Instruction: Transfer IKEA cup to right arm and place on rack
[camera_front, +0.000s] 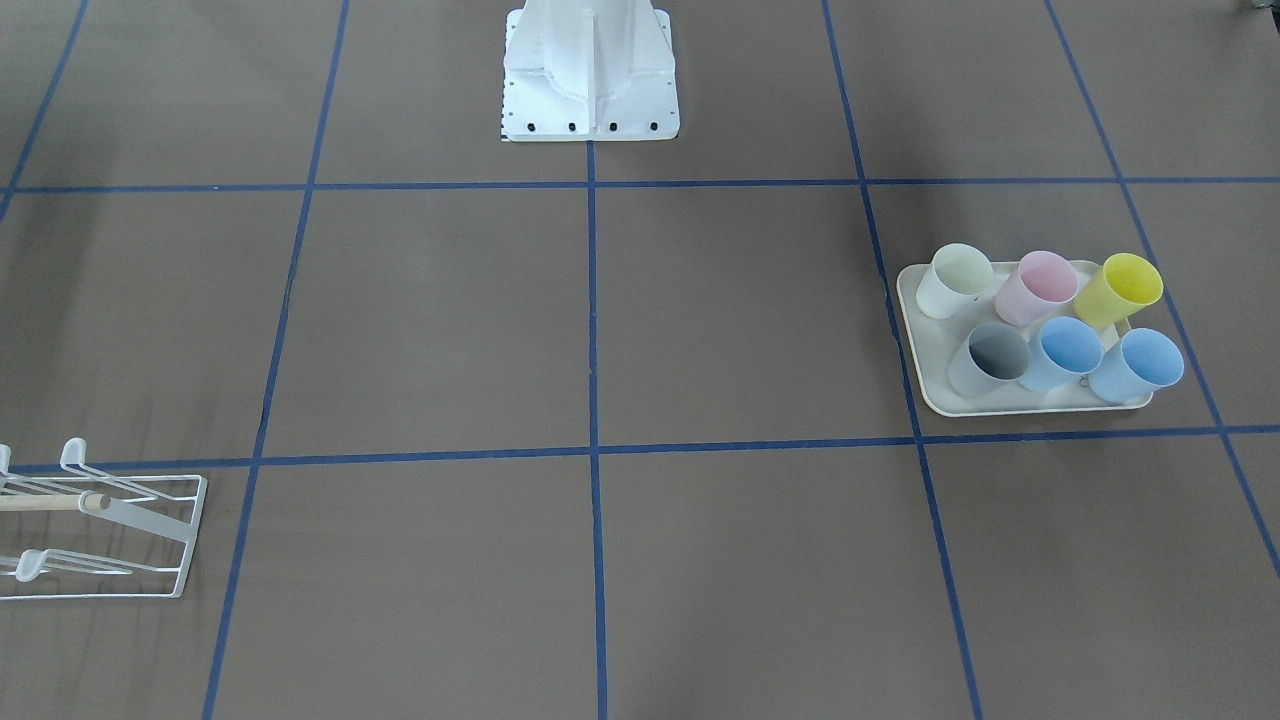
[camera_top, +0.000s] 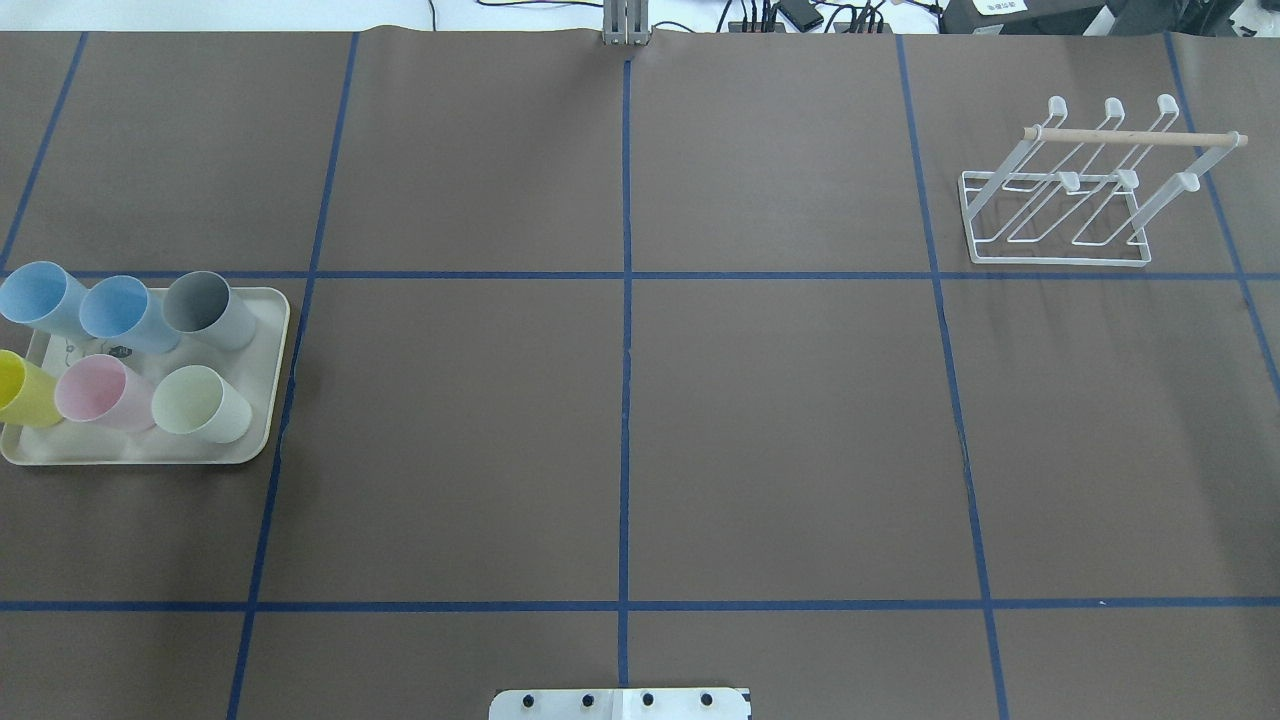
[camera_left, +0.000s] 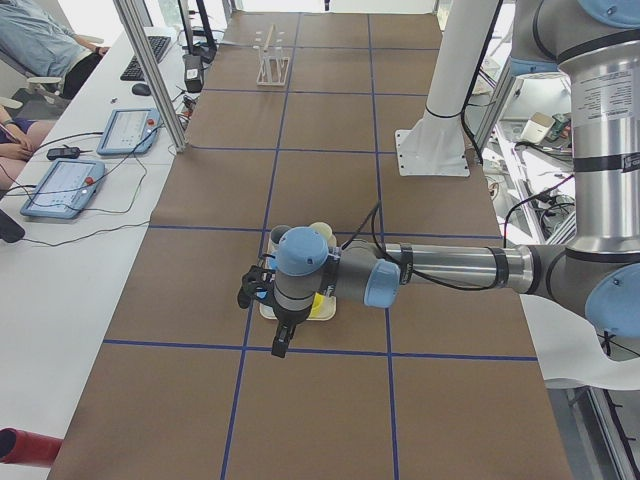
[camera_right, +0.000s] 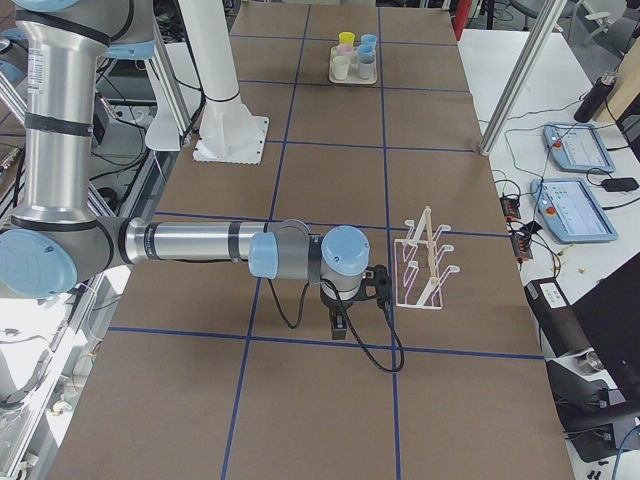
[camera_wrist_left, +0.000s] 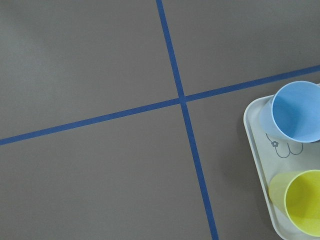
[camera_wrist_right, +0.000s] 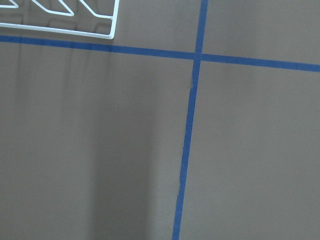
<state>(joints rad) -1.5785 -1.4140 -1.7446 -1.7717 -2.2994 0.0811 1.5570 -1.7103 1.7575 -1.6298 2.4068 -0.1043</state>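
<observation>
Brown blue-taped table (camera_top: 800, 420) (rack (camera_top: 1068, 182) on it); operator (camera_left: 45, 40), seemingly, at desk (camera_left: 40, 260).

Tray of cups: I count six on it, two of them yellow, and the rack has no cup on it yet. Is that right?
Not quite: only one yellow cup stands there; the matching pair is the two blue cups. The overhead exterior view shows it. Six cups on the tray and no cup on the rack are right.
</observation>
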